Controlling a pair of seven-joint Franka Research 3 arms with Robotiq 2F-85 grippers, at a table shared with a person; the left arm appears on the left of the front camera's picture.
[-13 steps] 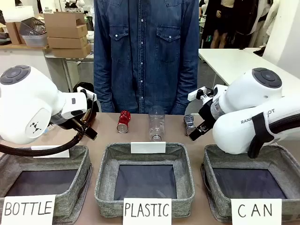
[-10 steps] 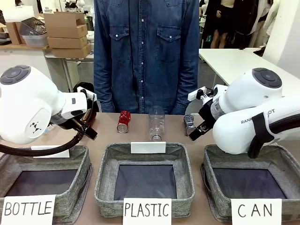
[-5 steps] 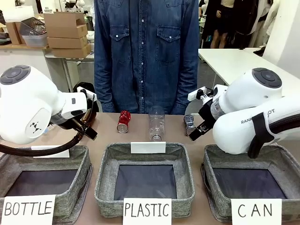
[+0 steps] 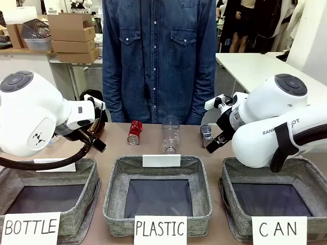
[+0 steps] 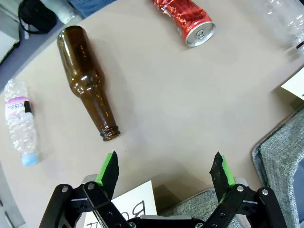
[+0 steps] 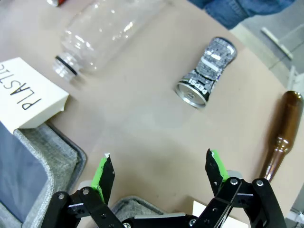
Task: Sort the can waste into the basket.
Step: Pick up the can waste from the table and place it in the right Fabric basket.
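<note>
A crushed red can (image 4: pixel 135 132) lies on the table's far side, left of middle; in the left wrist view the red can (image 5: pixel 185 19) is at the top. A crushed silver-and-black can (image 4: pixel 206 134) lies to the right; in the right wrist view that can (image 6: pixel 207 73) is ahead of the fingers. The grey basket signed "CAN" (image 4: pixel 311 168) stands at the near right. My left gripper (image 5: pixel 164 172) is open over bare table beside a brown bottle. My right gripper (image 6: pixel 158 169) is open, short of the silver-and-black can, holding nothing.
Baskets signed "PLASTIC" (image 4: pixel 115 176) and "BOTTLE" (image 4: pixel 87 171) stand at the near middle and left. A clear plastic bottle (image 4: pixel 170 135) lies between the cans. Brown glass bottles (image 5: pixel 88 80) (image 6: pixel 279 134) and a small plastic bottle (image 5: pixel 20 122) lie farther out. A person in denim stands at the far side.
</note>
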